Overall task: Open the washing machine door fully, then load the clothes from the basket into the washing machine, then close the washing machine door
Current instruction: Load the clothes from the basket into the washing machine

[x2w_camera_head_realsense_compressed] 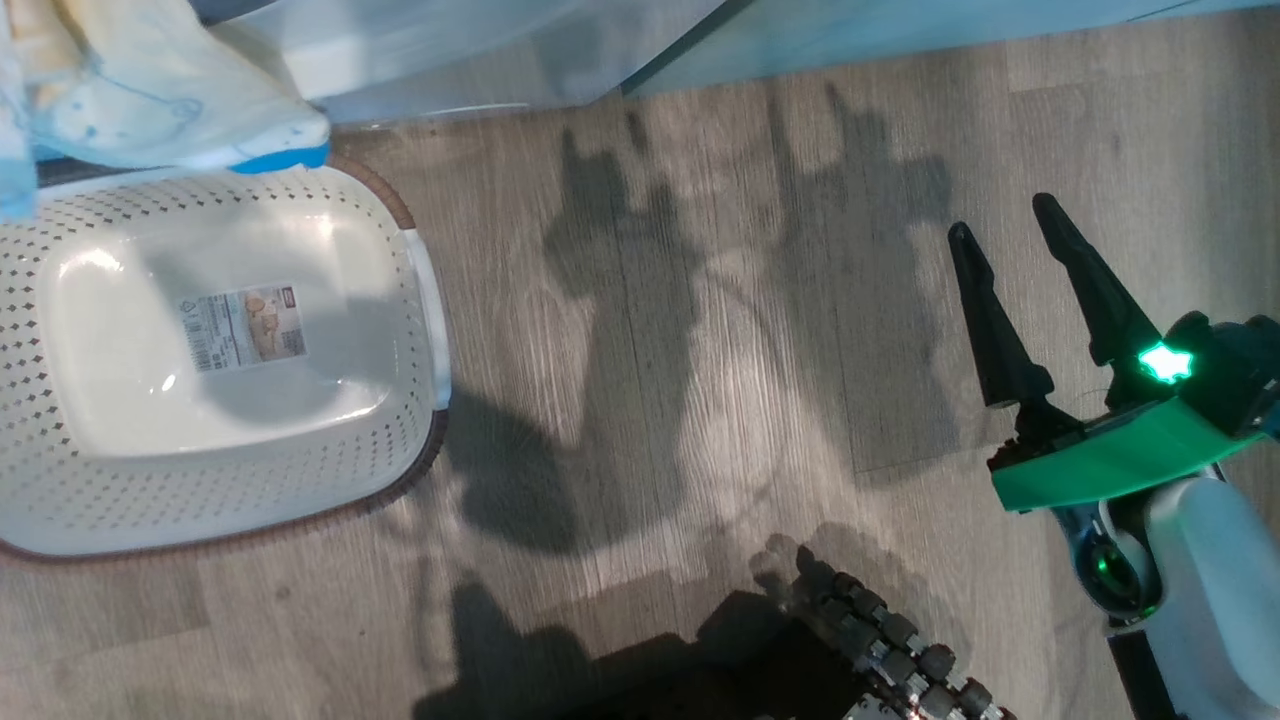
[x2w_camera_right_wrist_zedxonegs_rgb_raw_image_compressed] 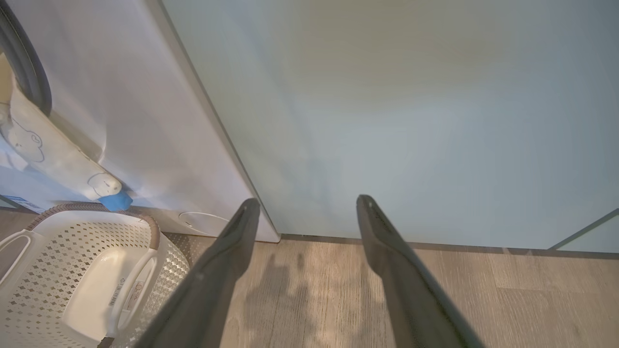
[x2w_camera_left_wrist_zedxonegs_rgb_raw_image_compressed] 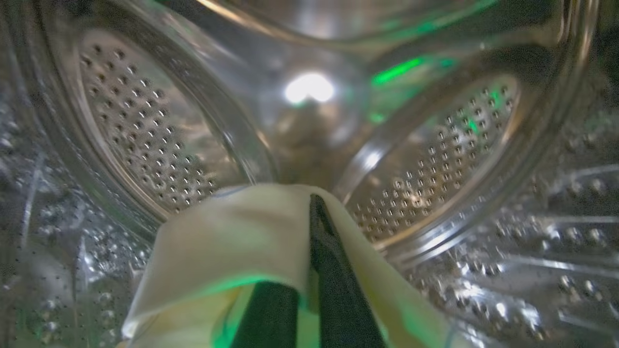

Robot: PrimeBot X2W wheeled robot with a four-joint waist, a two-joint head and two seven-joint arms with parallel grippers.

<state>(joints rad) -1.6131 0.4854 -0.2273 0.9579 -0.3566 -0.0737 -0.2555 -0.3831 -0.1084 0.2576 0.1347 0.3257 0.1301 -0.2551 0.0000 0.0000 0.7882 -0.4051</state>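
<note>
Grey wood-grain floor (x2w_camera_head_realsense_compressed: 700, 350) ran across the head view, streaked with the arms' shadows. At its left sat the basket (x2w_camera_head_realsense_compressed: 60, 500), cream plastic with diamond-perforated walls and a brown woven-look rim, its glossy bottom carrying a label sticker (x2w_camera_head_realsense_compressed: 243, 327). Above the basket's far edge hung the clothes (x2w_camera_head_realsense_compressed: 150, 90), soft cream fabric ending in a bright blue cuff. Over at the right, the right gripper (x2w_camera_head_realsense_compressed: 1003, 218) hovered above bare floor, its two tapered dark fingers spread wide with nothing between them. From the left wrist camera I got what the head camera could not give me: the inside of the steel drum (x2w_camera_left_wrist_zedxonegs_rgb_raw_image_compressed: 145, 125), shiny, ribbed and dotted with small holes, where the left gripper (x2w_camera_left_wrist_zedxonegs_rgb_raw_image_compressed: 309, 241) was pinched tight on a fold of the cream cloth draped over its fingers. From the right wrist camera I saw the washing machine (x2w_camera_right_wrist_zedxonegs_rgb_raw_image_compressed: 121, 96) as a smooth white front panel at the left, a garment trailing down it towards the basket, then the flat pale green cabinet (x2w_camera_right_wrist_zedxonegs_rgb_raw_image_compressed: 387, 96) to its right.
</note>
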